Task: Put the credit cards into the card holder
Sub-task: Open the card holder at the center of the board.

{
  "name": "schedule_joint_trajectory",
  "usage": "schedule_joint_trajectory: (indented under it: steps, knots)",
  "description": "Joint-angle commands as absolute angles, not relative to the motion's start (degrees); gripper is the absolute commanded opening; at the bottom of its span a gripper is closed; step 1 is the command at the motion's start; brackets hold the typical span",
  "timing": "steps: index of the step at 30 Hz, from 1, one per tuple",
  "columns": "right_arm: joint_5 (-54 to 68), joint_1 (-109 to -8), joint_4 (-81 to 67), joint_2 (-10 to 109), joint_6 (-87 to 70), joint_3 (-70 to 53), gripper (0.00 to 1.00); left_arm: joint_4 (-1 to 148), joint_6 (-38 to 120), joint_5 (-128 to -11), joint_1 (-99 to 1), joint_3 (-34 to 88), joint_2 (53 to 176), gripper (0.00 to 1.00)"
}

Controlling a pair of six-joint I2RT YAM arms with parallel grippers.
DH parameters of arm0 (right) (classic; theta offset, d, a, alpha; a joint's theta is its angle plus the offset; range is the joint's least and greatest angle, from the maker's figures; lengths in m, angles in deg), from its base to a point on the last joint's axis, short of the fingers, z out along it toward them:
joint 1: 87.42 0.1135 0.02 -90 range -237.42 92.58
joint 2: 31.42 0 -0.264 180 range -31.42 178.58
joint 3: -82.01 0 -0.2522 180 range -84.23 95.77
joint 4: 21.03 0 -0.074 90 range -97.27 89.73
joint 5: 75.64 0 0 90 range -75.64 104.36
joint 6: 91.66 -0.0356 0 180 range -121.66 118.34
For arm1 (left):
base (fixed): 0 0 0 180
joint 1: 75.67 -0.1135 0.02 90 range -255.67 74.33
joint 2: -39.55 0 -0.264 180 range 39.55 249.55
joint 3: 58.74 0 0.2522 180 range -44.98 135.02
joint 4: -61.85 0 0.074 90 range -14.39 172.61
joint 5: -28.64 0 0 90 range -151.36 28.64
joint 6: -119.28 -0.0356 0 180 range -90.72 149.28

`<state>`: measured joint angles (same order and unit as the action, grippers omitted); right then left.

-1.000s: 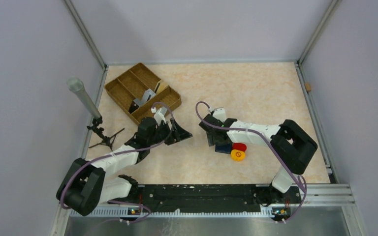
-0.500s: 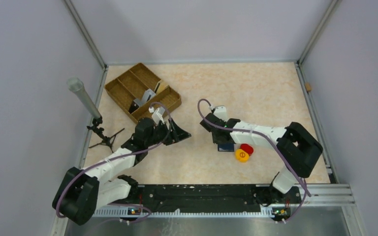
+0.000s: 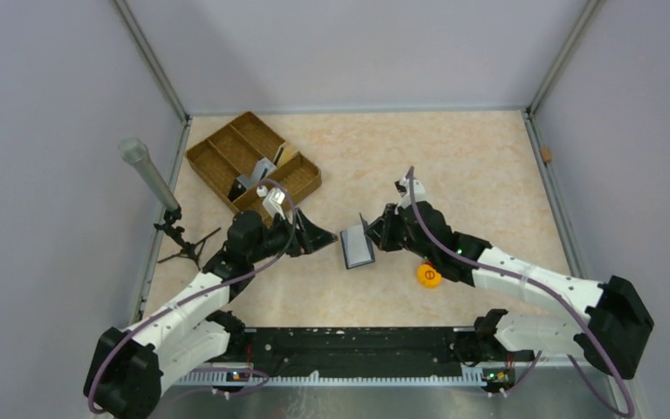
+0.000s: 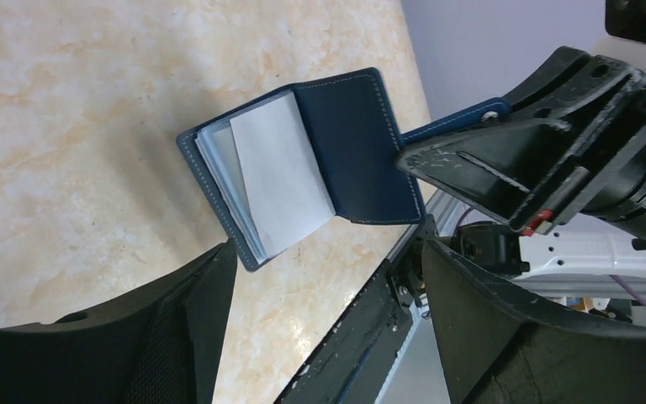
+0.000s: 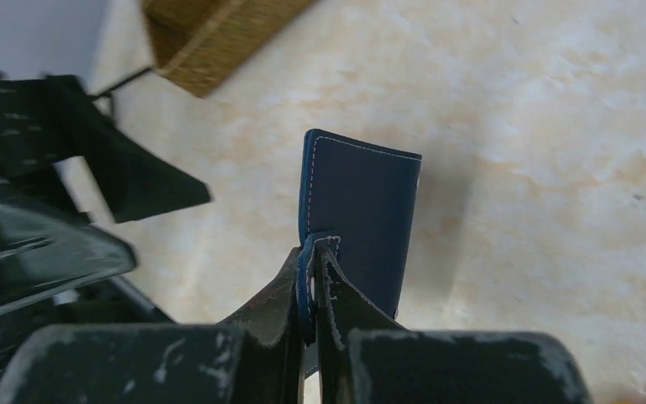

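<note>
Navy card holder, its tab inside the closed right end effector.

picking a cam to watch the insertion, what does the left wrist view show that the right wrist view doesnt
Only the left wrist view: the card holder is spread open, its pale inner leaves facing the open left gripper. Only the right wrist view: the holder's plain navy back and a corner of the woven tray. Both: the right gripper pinching the holder's snap tab over the marbled table.
</note>
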<state>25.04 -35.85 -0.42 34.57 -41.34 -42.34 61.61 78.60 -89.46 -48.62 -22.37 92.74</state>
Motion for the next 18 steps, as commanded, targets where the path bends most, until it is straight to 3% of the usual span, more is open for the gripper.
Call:
schedule_joint_trajectory:
  steps: [1, 12, 18]
  knots:
    - [17.5, -35.6, -18.02, 26.77, -42.0, -45.34, 0.0, 61.93, 76.58, -92.3, -48.43, -18.35, 88.65, 0.84]
    - [9.83, -35.57, -37.41, 14.72, -43.15, -51.95, 0.0, 68.77, 74.62, -91.79, -48.58, -13.57, 76.0, 0.9]
    - [8.7, -35.62, -43.27, 11.53, -44.85, -53.88, 0.0, 73.56, 72.66, -89.74, -48.6, -12.32, 72.31, 0.72]
